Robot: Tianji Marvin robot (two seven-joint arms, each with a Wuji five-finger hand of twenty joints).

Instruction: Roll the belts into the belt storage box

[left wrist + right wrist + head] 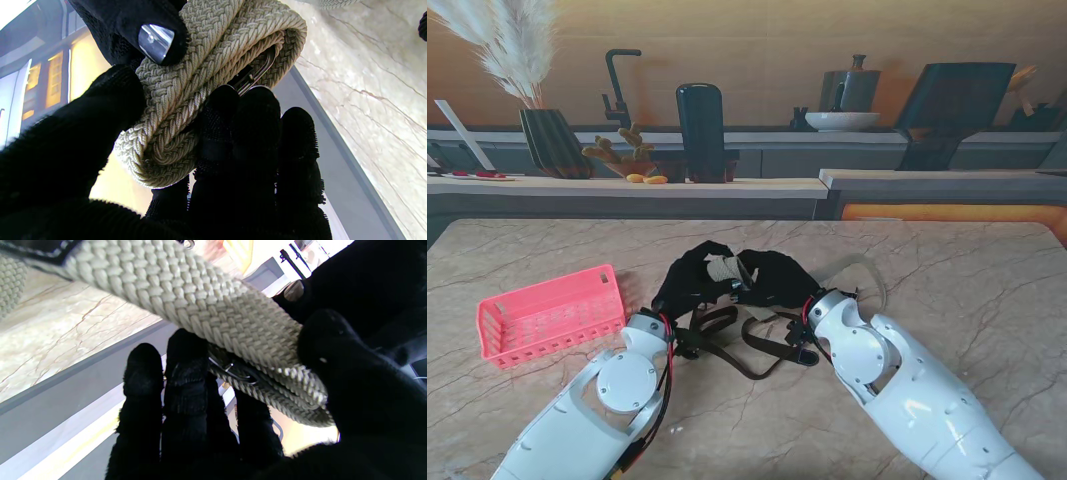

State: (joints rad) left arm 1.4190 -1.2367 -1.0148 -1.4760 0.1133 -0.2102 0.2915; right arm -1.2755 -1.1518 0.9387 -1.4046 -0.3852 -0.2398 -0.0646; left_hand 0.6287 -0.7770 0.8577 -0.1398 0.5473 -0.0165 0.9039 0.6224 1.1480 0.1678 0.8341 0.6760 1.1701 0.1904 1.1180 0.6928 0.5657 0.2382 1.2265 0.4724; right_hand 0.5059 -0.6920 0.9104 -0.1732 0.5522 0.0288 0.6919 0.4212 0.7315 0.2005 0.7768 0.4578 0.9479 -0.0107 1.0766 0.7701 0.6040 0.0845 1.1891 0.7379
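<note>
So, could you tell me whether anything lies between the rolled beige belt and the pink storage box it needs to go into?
Nothing visible does. The rolled beige woven belt is held off the table between the left robot hand and right robot hand; only bare marble table separates it from the pink plastic basket on the left. The dark brown leather belt lies nearer to me.

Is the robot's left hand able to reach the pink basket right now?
Probably not yet: the left hand is shut on the woven belt, together with the right hand. The pink basket sits close by, nothing between.

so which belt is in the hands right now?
The beige braided belt, partly coiled and gripped by left hand and right hand. The dark brown belt lies loose on the table, nearer to me.
</note>
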